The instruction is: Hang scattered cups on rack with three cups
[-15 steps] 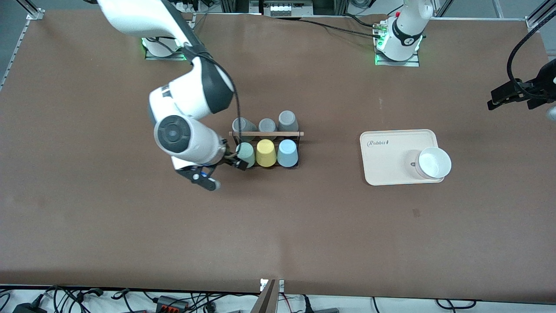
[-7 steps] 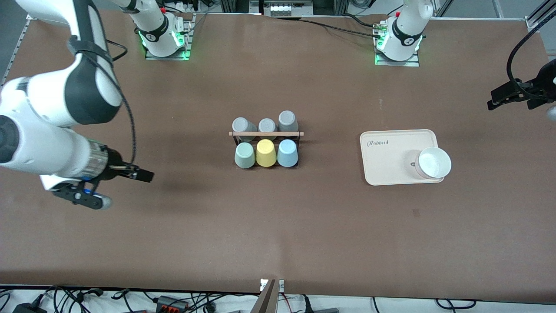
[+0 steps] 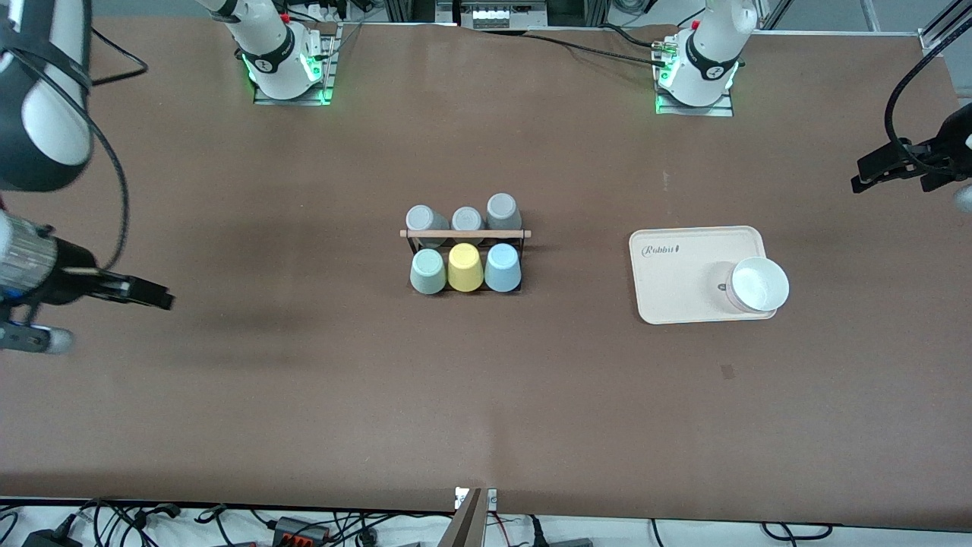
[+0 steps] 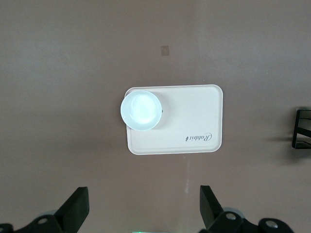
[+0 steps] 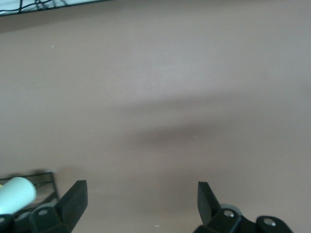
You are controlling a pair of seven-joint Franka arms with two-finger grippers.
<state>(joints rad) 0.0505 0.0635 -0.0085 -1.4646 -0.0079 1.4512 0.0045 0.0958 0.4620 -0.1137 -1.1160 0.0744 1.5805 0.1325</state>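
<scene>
The right gripper (image 3: pixel 144 295) hangs over bare table at the right arm's end, well apart from everything else; its wrist view shows the two black fingers (image 5: pixel 73 201) spread wide with nothing between them. By the look of things the hanging is done, so the sound move now is simply to keep that arm high and wide of the rack and leave the row undisturbed. At mid-table stands the rack (image 3: pixel 465 258), a small black wire frame with a light wooden rod along its top. On its row nearer the camera sit three upturned, handleless, tapered cups of smooth matte plastic: the sage green cup (image 3: pixel 427 271) toward the right arm's end, the yellow cup (image 3: pixel 465 267) in the middle, the light blue cup (image 3: pixel 502 267) beside it. Three grey cups (image 3: pixel 466 218) of the same shape stand upturned in the farther row. Toward the left arm's end lies a beige tray (image 3: pixel 676 266) with rounded corners and a script mark, carrying a glossy white cup (image 3: pixel 758 285) at its corner. The left gripper (image 3: pixel 873 172) waits in the air over the table's edge at that end, its fingers (image 4: pixel 75 208) likewise wide apart and empty.
</scene>
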